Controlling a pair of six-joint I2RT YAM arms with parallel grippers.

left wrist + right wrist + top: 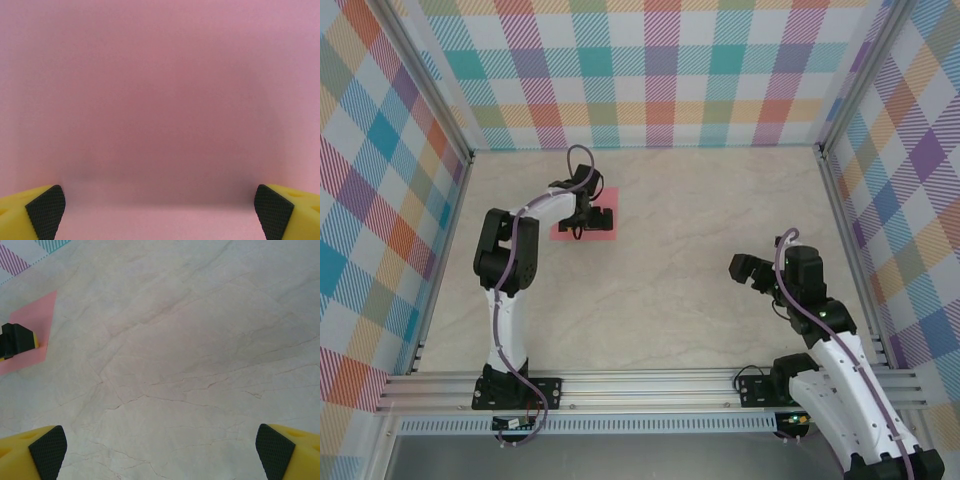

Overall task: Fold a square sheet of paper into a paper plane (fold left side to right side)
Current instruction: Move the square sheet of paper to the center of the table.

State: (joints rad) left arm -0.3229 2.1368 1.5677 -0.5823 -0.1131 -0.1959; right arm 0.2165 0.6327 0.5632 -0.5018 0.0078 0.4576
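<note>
Toward the desk's (670,290) far left, the square sheet of paper (601,233) lies flat directly beneath the left gripper (592,212), its jaws wide apart. The right gripper (748,270), equally spread, hovers well apart from it.

Bright even light; paper (160,75) blurry w/ soft shadow.

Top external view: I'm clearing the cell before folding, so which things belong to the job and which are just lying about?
Job: square sheet of paper, flat on the table; left gripper, open over it; right gripper, open, apart from it.
Not the job: checked walls; aluminium rail.
</note>
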